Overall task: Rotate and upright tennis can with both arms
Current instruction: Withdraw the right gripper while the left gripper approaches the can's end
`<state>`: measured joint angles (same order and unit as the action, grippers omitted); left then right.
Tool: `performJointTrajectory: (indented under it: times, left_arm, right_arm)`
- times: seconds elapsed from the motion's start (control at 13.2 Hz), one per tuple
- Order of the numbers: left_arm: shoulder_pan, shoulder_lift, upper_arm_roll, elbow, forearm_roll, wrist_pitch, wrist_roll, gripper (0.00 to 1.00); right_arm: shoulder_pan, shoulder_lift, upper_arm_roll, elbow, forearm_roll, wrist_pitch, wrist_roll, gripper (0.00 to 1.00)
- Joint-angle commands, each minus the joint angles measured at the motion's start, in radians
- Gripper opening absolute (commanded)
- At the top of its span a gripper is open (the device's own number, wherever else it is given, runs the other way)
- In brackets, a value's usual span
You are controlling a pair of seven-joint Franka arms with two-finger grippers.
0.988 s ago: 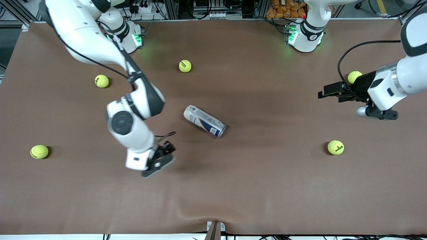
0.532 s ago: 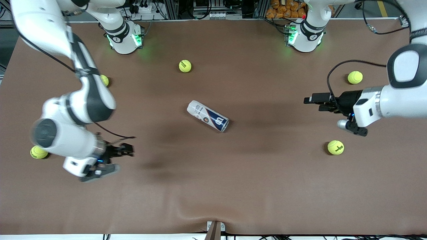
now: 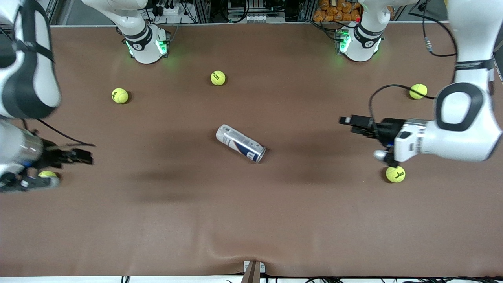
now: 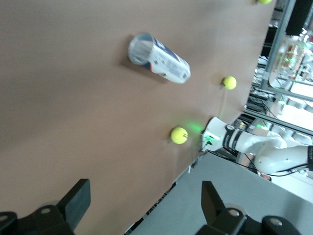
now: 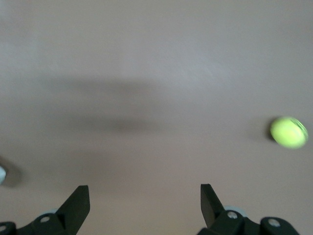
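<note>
The tennis can (image 3: pixel 240 143) lies on its side in the middle of the brown table, slantwise, with its silvery rim toward the left arm's end. In the left wrist view the tennis can (image 4: pixel 159 58) shows its open mouth. My left gripper (image 3: pixel 347 120) hovers open over the table, pointing at the can from the left arm's end, well apart from it. Its fingers (image 4: pixel 78 199) hold nothing. My right gripper (image 3: pixel 87 157) is open and empty over the right arm's end of the table, far from the can. Its fingers (image 5: pixel 78 200) frame bare table.
Several tennis balls lie about: one (image 3: pixel 120 95) and another (image 3: pixel 218 78) near the right arm's base, one (image 3: pixel 418 91) and one (image 3: pixel 395 174) by the left arm. A further ball (image 3: pixel 47 174) sits partly under the right hand. A ball (image 5: pixel 289 132) also shows in the right wrist view.
The right arm has swung away from the can to its own end of the table. The left gripper has moved closer to the can. The can rocked slightly and lies where it was.
</note>
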<state>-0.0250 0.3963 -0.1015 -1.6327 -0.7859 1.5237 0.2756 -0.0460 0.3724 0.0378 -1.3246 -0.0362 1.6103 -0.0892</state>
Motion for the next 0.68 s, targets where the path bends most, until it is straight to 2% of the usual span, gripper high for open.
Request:
performJointTrajectory:
  times: [0.0,0.23,0.61]
  left_arm:
    - [-0.045,0.059,0.002,0.022,-0.033,0.051,0.007,1.00]
    - [-0.087,0.136,0.002,0.094,-0.090,0.073,0.008,1.00]
    - [-0.121,0.214,-0.001,0.166,-0.116,0.138,0.024,1.00]
  right_arm:
    - [0.078,-0.128,-0.133,-0.094,0.021,-0.029,0.003,1.00]
    - [0.090,-0.214,-0.200,-0.102,0.021,-0.131,0.014,1.00]
    - [0.106,-0.318,-0.220,-0.104,0.018,-0.213,0.048,1.00]
